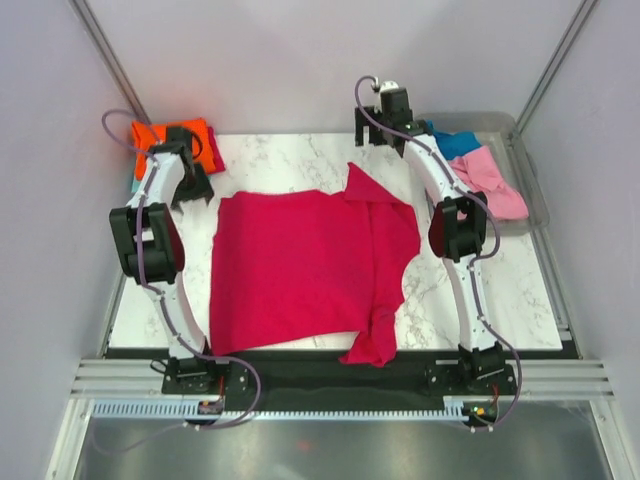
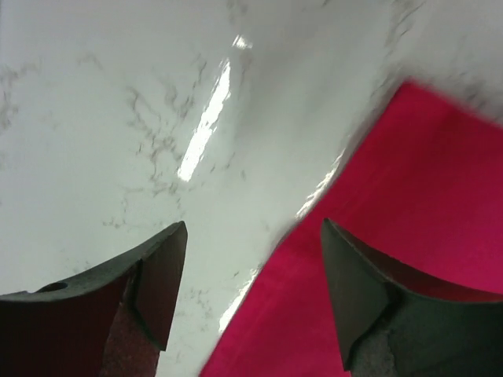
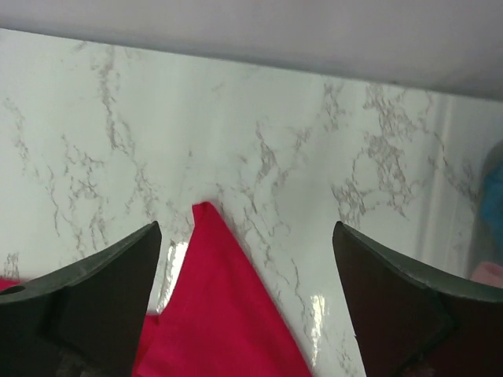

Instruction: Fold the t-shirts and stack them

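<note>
Crimson-pink t-shirt (image 1: 300, 270) lies flat on the marble table (image 1: 520, 290), one edge passing beneath my left claw (image 2: 251, 236) and its pointed corner just ahead of my right claw (image 3: 245, 232), both claws spread wide and empty, poised, I judge, to pinch for folding.

Big shirt (image 1: 300, 270) on the tabletop is solid crimson-pink, no print; tabletop (image 1: 270, 160) is glossy white marble with thin grey veining. Far left corner has a plain orange shirt (image 1: 160, 133); far right has a blue shirt (image 1: 455, 143) and a light pink shirt (image 1: 492, 180), both plain, in a clear grey tub (image 1: 537, 205). Arms (image 1: 180, 310) are white with black joints, fingers (image 2: 149, 290) dark grey-black, walls (image 1: 300, 60) pale lilac-grey.
</note>
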